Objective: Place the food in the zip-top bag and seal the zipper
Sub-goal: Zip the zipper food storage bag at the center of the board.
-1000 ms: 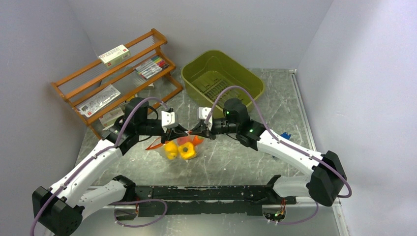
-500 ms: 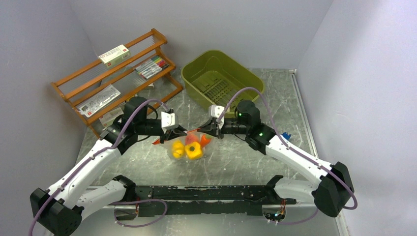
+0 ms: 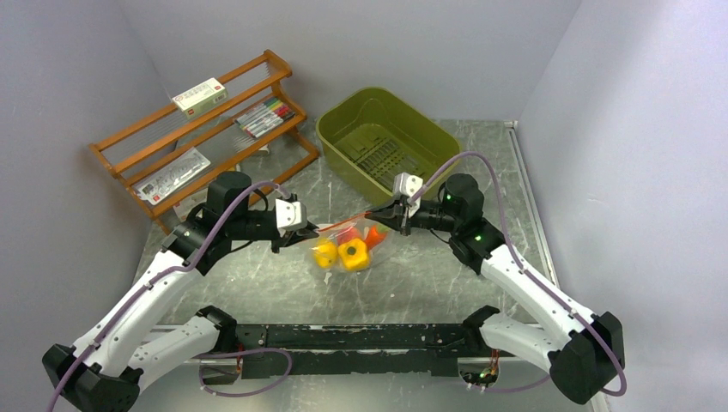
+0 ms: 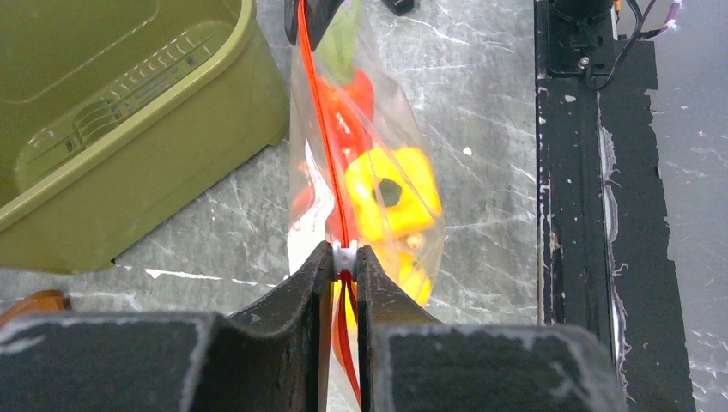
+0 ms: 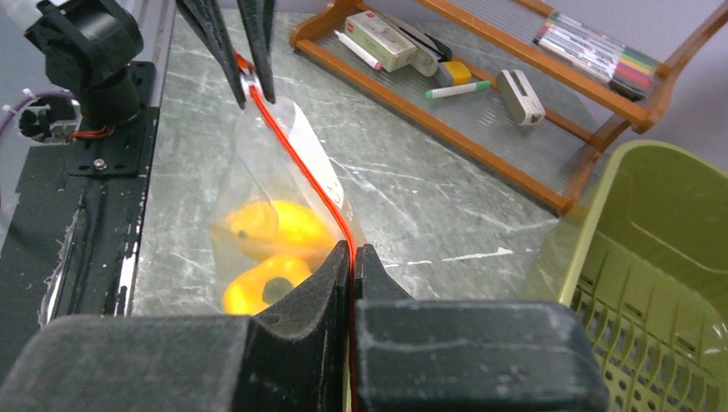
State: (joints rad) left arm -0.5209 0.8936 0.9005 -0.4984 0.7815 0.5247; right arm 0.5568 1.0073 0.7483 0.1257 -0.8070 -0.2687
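The zip-top bag [image 3: 350, 248] hangs stretched between my two grippers just above the table. Inside it is the food: yellow pieces [image 3: 353, 254] and a red-orange piece [image 3: 372, 237]. My left gripper [image 3: 307, 232] is shut on the white slider of the zipper [image 4: 322, 129] at the bag's left end; the left wrist view shows the slider [image 4: 343, 255] pinched between the jaws. My right gripper [image 3: 386, 220] is shut on the zipper's right end [image 5: 351, 251]. The red strip [image 5: 292, 153] runs taut between them. Yellow pieces [image 5: 273, 228] show through the plastic.
The olive-green basket [image 3: 391, 129] stands just behind the right gripper and close beside the bag in the left wrist view [image 4: 112, 137]. A wooden rack [image 3: 206, 129] with markers and boxes is at back left. The black base rail [image 3: 360, 336] runs along the near edge.
The right gripper has moved right and a little back, carrying the bag's end. The gap between the grippers has widened and the zipper strip has drawn out straight. The bag has shifted right.
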